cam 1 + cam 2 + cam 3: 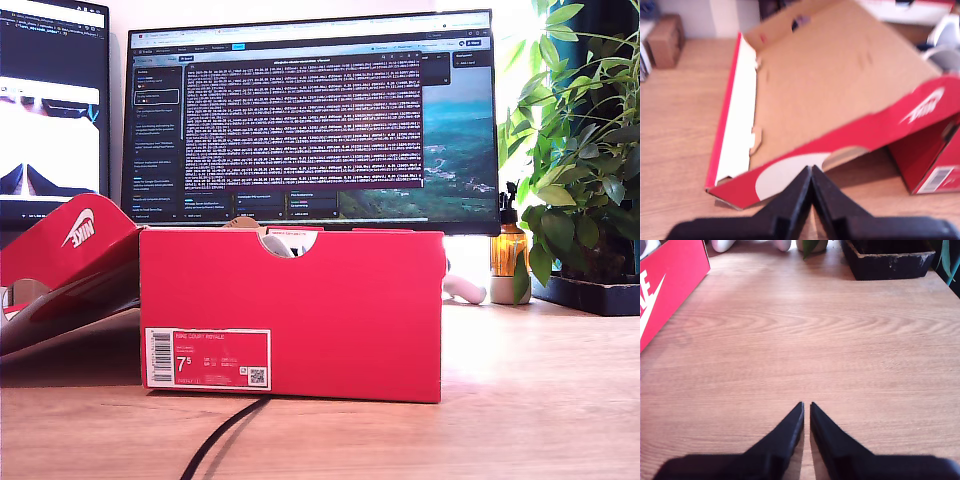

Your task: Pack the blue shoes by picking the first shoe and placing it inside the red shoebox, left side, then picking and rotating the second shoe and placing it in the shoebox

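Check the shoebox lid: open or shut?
Open. The lid is hinged back, sloping to the table on the exterior view's left of the box; the first wrist view shows its bare brown inside.

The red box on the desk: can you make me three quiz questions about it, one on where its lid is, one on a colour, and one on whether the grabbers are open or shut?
1. Where does the bright red cardboard shoebox have its hinged lid?
A. the exterior view's left
B. the exterior view's right
C. shut on top

2. What colour is the lid's inside?
A. blue
B. brown
C. green

3. How are my first gripper and my second gripper?
A. both wide open
B. both shut, empty
C. each holding a shoe

Answers: 1 A, it lies open there. 2 B, the first wrist view shows plain cardboard. 3 B, tips together, nothing between.
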Robot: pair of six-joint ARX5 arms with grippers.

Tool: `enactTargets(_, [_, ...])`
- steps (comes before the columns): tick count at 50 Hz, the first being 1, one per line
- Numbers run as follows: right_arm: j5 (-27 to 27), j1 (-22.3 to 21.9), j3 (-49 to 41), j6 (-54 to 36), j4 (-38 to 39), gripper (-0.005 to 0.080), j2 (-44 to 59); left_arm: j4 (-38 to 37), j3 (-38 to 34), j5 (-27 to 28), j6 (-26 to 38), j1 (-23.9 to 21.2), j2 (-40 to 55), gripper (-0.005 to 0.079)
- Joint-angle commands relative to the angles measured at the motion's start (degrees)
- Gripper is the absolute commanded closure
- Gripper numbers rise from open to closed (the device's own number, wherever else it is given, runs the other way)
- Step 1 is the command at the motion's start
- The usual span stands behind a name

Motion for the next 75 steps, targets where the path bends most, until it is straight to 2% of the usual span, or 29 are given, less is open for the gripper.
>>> enactTargets(1, [-0.1,0.0,-1.3,0.3,-0.1,0.0764,-0.6,-2.1,-1.7,-0.5,-0.3,0.1,-2.7,0.0761])
enactTargets(18, [-0.2,0.0,-1.9,-1.5,-1.7,0.0764,-6.2,-12.8,-1.7,-1.7,-0.9,0.1,-17.9,0.0761])
enactTargets(38, [-0.5,0.0,-2.1,-2.3,-9.8,0.0764,-19.5,-12.7,-1.7,-1.9,-1.6,0.1,-17.9,0.0761])
enactTargets(49, [-0.6,0.0,-2.1,-2.6,-14.0,0.0764,-30.0,-12.7,-1.7,-1.9,-1.6,0.1,-17.9,0.0761])
enactTargets(57, [-2.0,0.0,-2.1,0.2,-15.0,0.0764,-37.4,-12.7,-1.7,-1.9,-1.6,0.1,-17.9,0.0761])
enactTargets(68, [-1.4,-0.1,-2.1,-0.6,-15.5,0.0764,-37.4,-12.7,-1.7,-1.9,-1.6,0.1,-17.9,0.0761])
enactTargets(71, [-2.1,-2.3,-2.1,0.1,-15.1,0.0764,-37.4,-12.7,-1.7,-1.9,-1.6,0.1,-17.9,0.0761])
enactTargets(75, [-5.9,-6.7,-2.1,0.2,-15.3,0.0764,-37.4,-12.7,-1.7,-1.9,-1.6,0.1,-17.9,0.0761])
